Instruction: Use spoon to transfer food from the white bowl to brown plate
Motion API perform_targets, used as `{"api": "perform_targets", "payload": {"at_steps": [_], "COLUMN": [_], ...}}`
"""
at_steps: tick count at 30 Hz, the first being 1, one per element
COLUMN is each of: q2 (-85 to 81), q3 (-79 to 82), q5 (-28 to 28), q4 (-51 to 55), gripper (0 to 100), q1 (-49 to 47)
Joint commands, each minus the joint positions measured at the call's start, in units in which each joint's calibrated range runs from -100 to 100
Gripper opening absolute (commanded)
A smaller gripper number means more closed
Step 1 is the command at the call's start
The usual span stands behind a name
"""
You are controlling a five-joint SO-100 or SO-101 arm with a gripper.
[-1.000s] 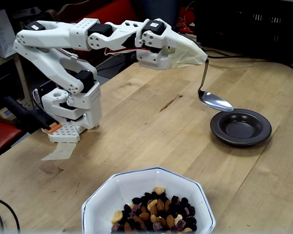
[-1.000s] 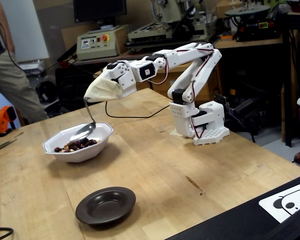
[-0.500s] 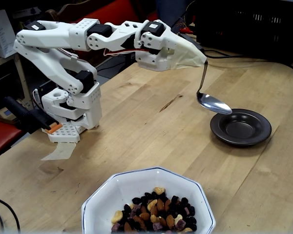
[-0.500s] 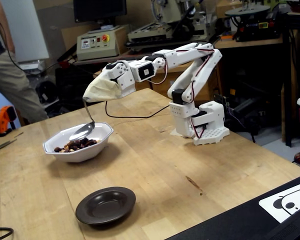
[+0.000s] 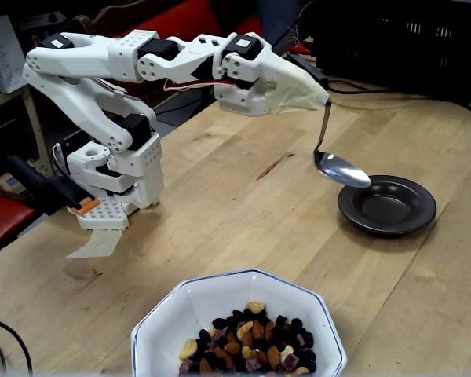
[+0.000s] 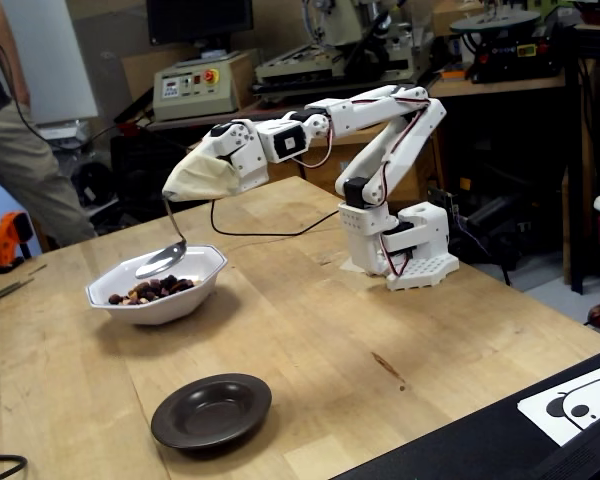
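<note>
The bench point(image 5: 243, 204) has loads of room, so the worry is placement. The white bowl point(image 5: 220, 298) sits well apart from the brown plate point(image 5: 412, 216), which is empty. The pincer point(image 5: 318, 98) is buried under a cream wrap point(image 5: 298, 82), so I can't tell if the jaws are open or closed. The spoon point(image 5: 341, 169) just hangs out of it, up in the air and looking empty. One fixed view puts it by the plate's edge, the other over the bowl, so depth is easy to misjudge. A shallow, tilted scoop could roll the food point(image 5: 255, 345), still all in the bowl, onto the wood in transit.
</note>
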Motion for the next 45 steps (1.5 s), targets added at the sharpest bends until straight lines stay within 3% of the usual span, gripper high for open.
{"api": "perform_targets", "payload": {"at_steps": [1,26,45], "q2": [-0.2,-1.0,-1.0], "q3": [-3.7,-3.7,-3.7], "q5": [0.0,0.0,0.4], "q4": [-0.6,-0.6,-0.6], "gripper": [4,4,4], "q1": [5.1,28.6,31.3]}}
